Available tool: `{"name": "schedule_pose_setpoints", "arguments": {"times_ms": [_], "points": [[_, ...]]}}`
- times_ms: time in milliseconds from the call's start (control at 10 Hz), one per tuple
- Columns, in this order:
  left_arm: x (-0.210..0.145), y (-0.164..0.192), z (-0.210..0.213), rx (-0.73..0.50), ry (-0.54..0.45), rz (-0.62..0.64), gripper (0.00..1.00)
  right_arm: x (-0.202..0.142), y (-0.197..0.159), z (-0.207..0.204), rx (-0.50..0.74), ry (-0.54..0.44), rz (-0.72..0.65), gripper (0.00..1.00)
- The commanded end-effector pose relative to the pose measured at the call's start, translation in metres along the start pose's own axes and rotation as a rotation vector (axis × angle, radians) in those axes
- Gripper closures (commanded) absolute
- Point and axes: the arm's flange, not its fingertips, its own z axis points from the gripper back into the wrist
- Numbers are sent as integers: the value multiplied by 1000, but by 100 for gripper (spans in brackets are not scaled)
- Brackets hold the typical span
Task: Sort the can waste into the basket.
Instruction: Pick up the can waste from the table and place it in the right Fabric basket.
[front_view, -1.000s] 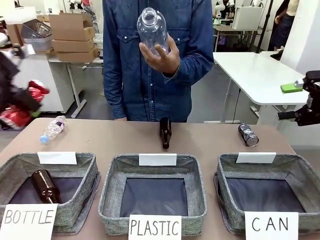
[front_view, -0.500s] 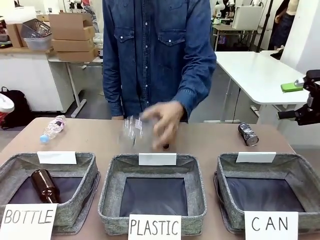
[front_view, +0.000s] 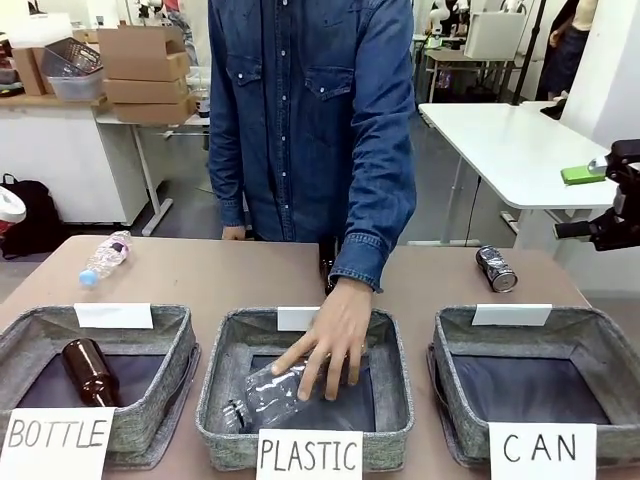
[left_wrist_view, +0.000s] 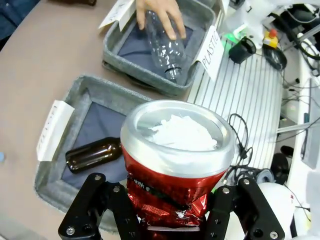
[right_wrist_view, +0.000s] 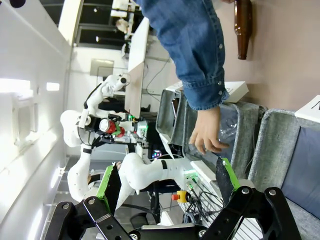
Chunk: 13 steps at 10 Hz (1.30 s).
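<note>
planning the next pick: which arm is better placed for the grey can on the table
Right. The right gripper is open and empty at the right side of the table, nearest the grey can and the CAN basket. The left gripper is shut on the red can.

Brown bottle on table mostly hidden behind person's sleeve. Grey can print too small to read. CAN basket cut by right edge. Red can label crumpled, unreadable; base unclear at bottom edge.

Glossy crumpled metal red can; matt grey fabric basket.
</note>
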Motion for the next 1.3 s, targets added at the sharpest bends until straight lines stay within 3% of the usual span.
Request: {"name": "schedule_pose_setpoints", "arguments": {"times_ms": [0,300,400,600,900,1100,1200], "points": [[4,-2,-4,5,-13,12,100,3,0,-1,23,-9,27,0],[0,0,-1,1,3,0,100,3,0,-1,23,-9,27,0],[27,-1,-22,-40,2,-25,100,0,0,0,0,0,0,0],[112,-18,-60,-43,6,-153,100,-11,19,46,-28,-22,-6,0],[257,-69,-136,37,106,-326,100,-55,-3,154,-264,-216,20,0],[336,-89,-203,181,195,-320,100,-98,-23,209,-297,-302,65,0],[378,-99,-245,205,249,-326,100,-118,-31,226,-235,-394,94,0]]}}
